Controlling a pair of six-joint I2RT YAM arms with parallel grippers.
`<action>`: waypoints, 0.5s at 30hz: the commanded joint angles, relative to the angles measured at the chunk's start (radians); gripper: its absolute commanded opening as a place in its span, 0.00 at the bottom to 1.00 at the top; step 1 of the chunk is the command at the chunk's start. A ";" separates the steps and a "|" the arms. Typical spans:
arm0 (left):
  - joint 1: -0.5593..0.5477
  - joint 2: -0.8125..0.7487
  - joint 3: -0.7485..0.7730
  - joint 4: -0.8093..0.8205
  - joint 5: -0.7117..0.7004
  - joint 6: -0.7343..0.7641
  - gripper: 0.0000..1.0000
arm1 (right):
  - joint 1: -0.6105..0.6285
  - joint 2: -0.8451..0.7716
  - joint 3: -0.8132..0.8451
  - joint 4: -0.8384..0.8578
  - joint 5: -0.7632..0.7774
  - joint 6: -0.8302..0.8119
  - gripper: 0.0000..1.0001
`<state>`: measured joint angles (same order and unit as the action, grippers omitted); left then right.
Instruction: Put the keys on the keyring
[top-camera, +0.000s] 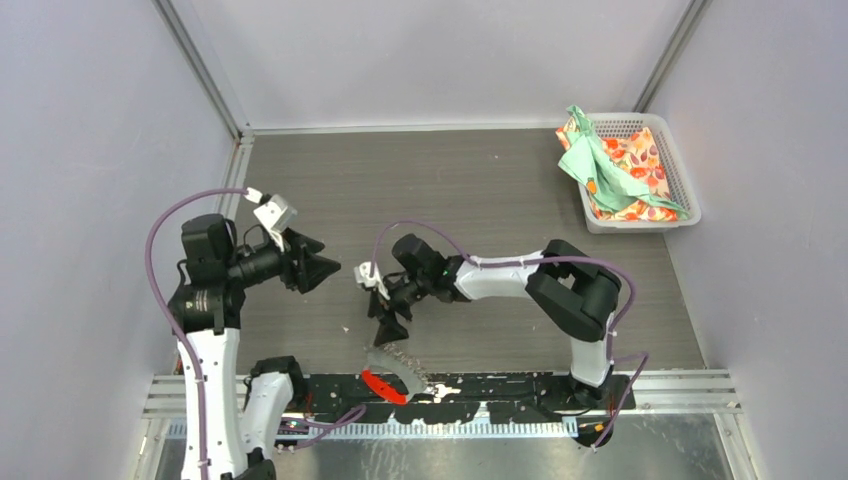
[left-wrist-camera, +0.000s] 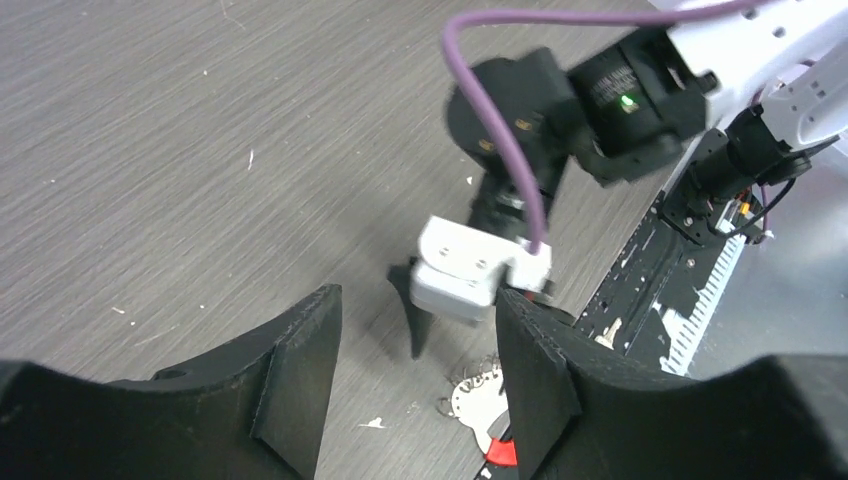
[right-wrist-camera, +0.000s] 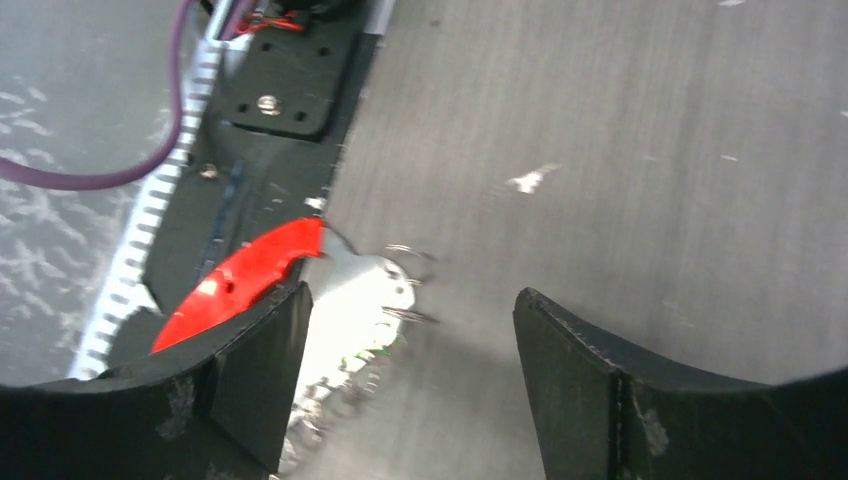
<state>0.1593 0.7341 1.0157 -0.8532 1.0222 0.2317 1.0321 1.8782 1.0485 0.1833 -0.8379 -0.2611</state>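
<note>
**Both grippers open and empty, keyring at the table's near edge**

The right gripper (top-camera: 388, 322) points mostly sideways, towards the near edge, with its jaws spread wide and nothing between them. In its wrist view (right-wrist-camera: 410, 310) the keyring (right-wrist-camera: 355, 290) lies below the gap, towards the left finger. I cannot tell whether a finger touches it.

The left gripper (top-camera: 322, 262) is raised, well apart from the keyring on its left and far side, and aimed towards it. Its jaws are parted and empty. Through the gap in its own view (left-wrist-camera: 415, 300) the right gripper shows just beyond the keyring (left-wrist-camera: 478, 395).

The keyring (top-camera: 397, 362) is a flat, curved silver piece with small metal rings, at the table's edge. Its red tab (top-camera: 383, 387) lies on the black rail (top-camera: 500, 385) along the near edge. The keys are lost in the silver blur; only a green fleck (right-wrist-camera: 372, 348) shows within it.

Well apart from the keyring, far off to its right, a white basket (top-camera: 690, 215) holds a bundle of cloth (top-camera: 600, 165).
</note>
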 joint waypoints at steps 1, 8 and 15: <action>0.005 -0.014 0.062 -0.062 0.024 0.031 0.60 | -0.036 0.065 0.160 -0.251 -0.037 -0.293 0.76; 0.005 0.009 0.071 -0.029 0.017 0.013 0.62 | -0.036 0.190 0.296 -0.336 -0.129 -0.339 0.66; 0.005 0.019 0.074 0.008 0.004 -0.031 0.68 | -0.035 0.277 0.351 -0.301 -0.247 -0.311 0.54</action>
<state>0.1593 0.7525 1.0573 -0.8864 1.0210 0.2356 0.9939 2.1304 1.3464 -0.1242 -0.9813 -0.5552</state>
